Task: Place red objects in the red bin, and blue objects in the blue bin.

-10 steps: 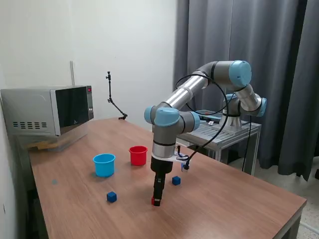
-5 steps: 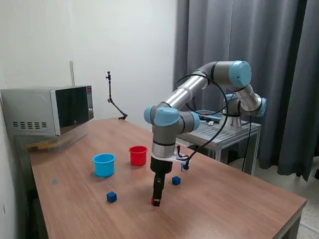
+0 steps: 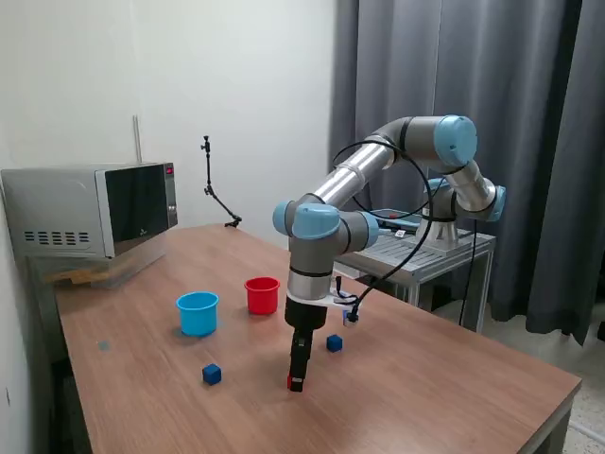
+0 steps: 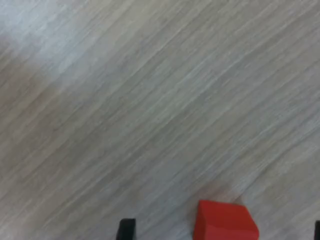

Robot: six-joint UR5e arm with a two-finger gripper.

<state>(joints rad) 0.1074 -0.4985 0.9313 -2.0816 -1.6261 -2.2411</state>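
A small red cube (image 4: 225, 221) lies on the wooden table between my gripper's (image 4: 222, 231) two fingertips (image 4: 126, 228), with a gap on each side, so the gripper is open. In the exterior view the gripper (image 3: 297, 380) points straight down at the table with the red cube (image 3: 291, 382) at its tip. One dark-blue cube (image 3: 212, 375) lies toward the exterior view's left of the gripper, another blue cube (image 3: 334, 343) just behind it. The red bin (image 3: 262, 295) and the blue bin (image 3: 198, 313) stand upright side by side farther back.
A microwave (image 3: 90, 210) sits at the table's far corner on the exterior view's left. A thin black stand (image 3: 216, 194) rises at the back edge. The arm's base is on a metal cart (image 3: 425, 251) beyond the table (image 3: 425, 388).
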